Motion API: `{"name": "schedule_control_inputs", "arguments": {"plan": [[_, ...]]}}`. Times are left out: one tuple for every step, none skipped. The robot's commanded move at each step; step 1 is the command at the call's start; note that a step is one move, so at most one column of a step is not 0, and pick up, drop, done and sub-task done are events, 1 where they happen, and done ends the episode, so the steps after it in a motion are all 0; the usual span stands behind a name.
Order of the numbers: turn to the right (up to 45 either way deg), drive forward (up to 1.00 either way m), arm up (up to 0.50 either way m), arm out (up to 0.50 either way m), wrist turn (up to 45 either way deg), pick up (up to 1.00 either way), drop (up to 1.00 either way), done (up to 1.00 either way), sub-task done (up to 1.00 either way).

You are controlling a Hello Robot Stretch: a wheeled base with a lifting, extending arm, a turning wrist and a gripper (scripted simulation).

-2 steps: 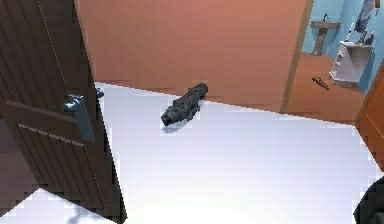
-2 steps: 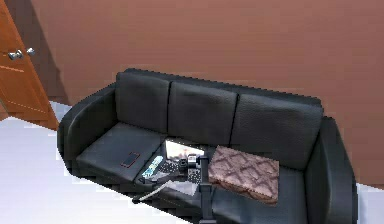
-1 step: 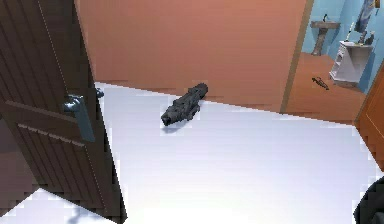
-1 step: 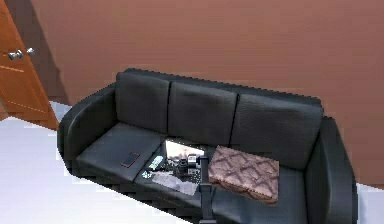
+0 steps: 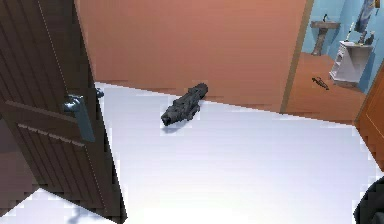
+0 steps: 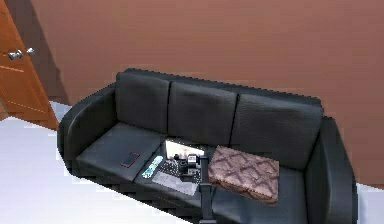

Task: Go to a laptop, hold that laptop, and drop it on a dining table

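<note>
Forward view, door: I see a dark brown panelled door (image 5: 55, 120) standing open at the left, with a metal handle (image 5: 78, 104) on its edge
Forward view, floor: a pale grey floor (image 5: 250, 170) runs up to an orange-brown wall (image 5: 190, 40)
Forward view, floor object: a dark elongated object (image 5: 184, 106) lies on the floor near that wall; I can't make out what it is
Forward view, doorway: at the right an opening gives onto a blue-walled room with a sink (image 5: 322, 35) and a white fixture (image 5: 350, 62)
Arm side view, sofa: a black three-seat sofa (image 6: 270, 120) stands against a brown wall (image 6: 200, 40)
Arm side view, laptop: the laptop (image 6: 172, 152) lies open on the middle seat, its pale screen toward the backrest and its keyboard toward the front edge
Arm side view, neighbours: a small dark flat item (image 6: 131, 158) lies on the left seat, apart from the laptop; a brown patterned cushion (image 6: 245, 172) lies on the right seat, just beside it
Arm side view, arm: the dark arm (image 6: 207, 205) rises from the bottom edge to the sofa's front
Arm side view, gripper: the gripper (image 6: 190, 165) sits at the laptop's right side; I can't tell whether it is over it or touching it
Gripper state: I cannot tell how the fingers stand, nor whether it holds anything, since the laptop lies on the seat right behind it
Arm side view, second door: an orange-brown door leaf (image 6: 18, 75) with a handle stands at the left edge
</note>
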Motion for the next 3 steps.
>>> {"name": "schedule_control_inputs", "arguments": {"plan": [[0.0,0.00,0.00,0.00,9.0,0.00,0.00,0.00,0.00],[0.0,0.00,-0.30,0.00,0.0,0.00,0.00,0.00,0.00],[0.0,0.00,0.00,0.00,0.0,1.00,0.00,0.00,0.00]]}}
